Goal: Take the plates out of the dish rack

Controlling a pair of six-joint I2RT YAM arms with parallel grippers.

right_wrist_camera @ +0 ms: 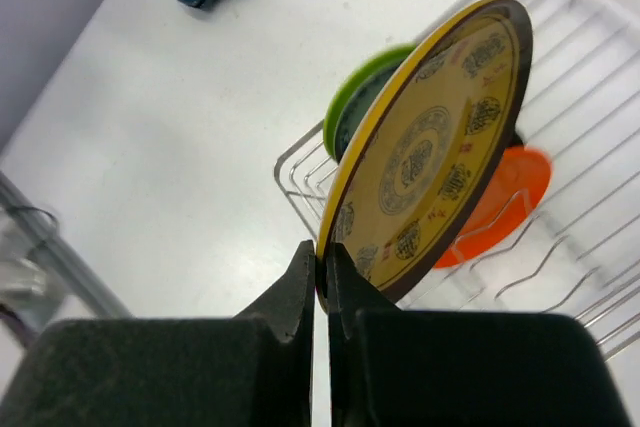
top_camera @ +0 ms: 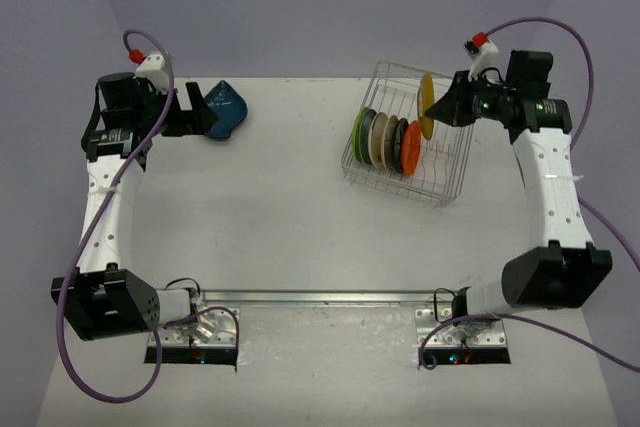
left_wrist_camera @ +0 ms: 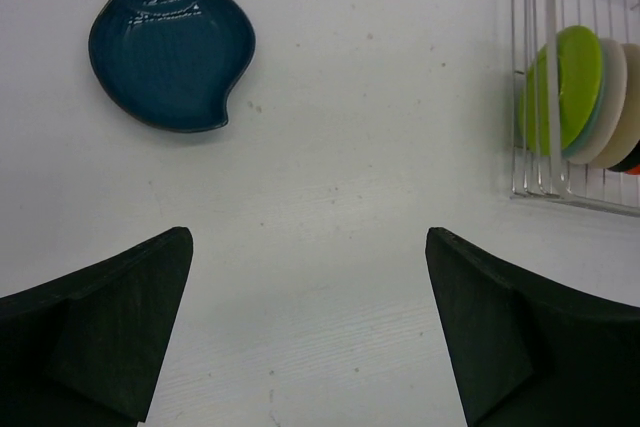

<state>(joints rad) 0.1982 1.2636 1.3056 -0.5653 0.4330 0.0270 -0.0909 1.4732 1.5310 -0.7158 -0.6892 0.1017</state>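
Grip check, right side first: the right gripper (right_wrist_camera: 322, 262) has its fingers pressed together on the lower rim of the brownish-yellow patterned plate (right_wrist_camera: 430, 157). That plate stands on edge, tilted, over the far end of the dish rack (right_wrist_camera: 298, 179). We judge it lifted above its neighbours, but we cannot tell whether its bottom edge is free of the wires.

Just behind it in the rack sits the orange plate (right_wrist_camera: 505, 197). Then come a dark one we take for black (top_camera: 396, 139), two cream plates, a dark teal one and the lime green plate (left_wrist_camera: 568, 77). All six are upright between the dividers.

Left side: the left gripper (left_wrist_camera: 308, 237) hangs over bare table (top_camera: 280, 217), jaws spread wide with nothing between them. The dark blue teardrop plate (left_wrist_camera: 170, 47) lies flat on the table just ahead of it, apart from both fingers and well away from the rack.

Progress, as we read it: one plate unloaded, one in hand and not yet set down, six left to pull. We put the task at under halfway.
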